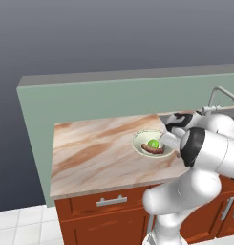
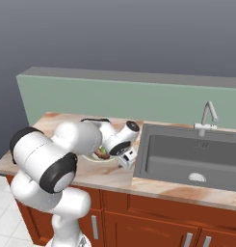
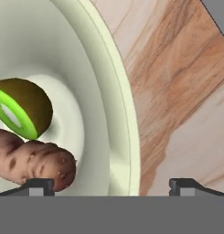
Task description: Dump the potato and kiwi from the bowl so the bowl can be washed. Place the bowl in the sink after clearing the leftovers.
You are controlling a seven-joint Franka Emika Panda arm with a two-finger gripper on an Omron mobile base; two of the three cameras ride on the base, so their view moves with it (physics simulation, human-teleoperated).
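The cream bowl (image 1: 139,139) rests on the marble counter just left of the sink (image 2: 196,157). Inside it lie the green kiwi (image 1: 153,142) and the reddish-brown potato (image 1: 152,150). In the hand view the kiwi (image 3: 22,107) sits above the potato (image 3: 33,162), and both lie left of the bowl's rim (image 3: 128,114). My gripper (image 3: 113,185) is open and low at the bowl's sink-side edge, its fingertips (image 3: 40,186) set wide with the rim between them. From the right base view the hand (image 2: 126,157) covers part of the bowl (image 2: 93,157).
The dark grey sink has a silver drain (image 2: 197,177) and a chrome faucet (image 2: 208,115) behind it. A green backsplash wall (image 1: 113,98) runs along the counter's rear. Bare marble (image 1: 94,150) stretches left of the bowl. Wooden drawers (image 1: 111,203) sit below.
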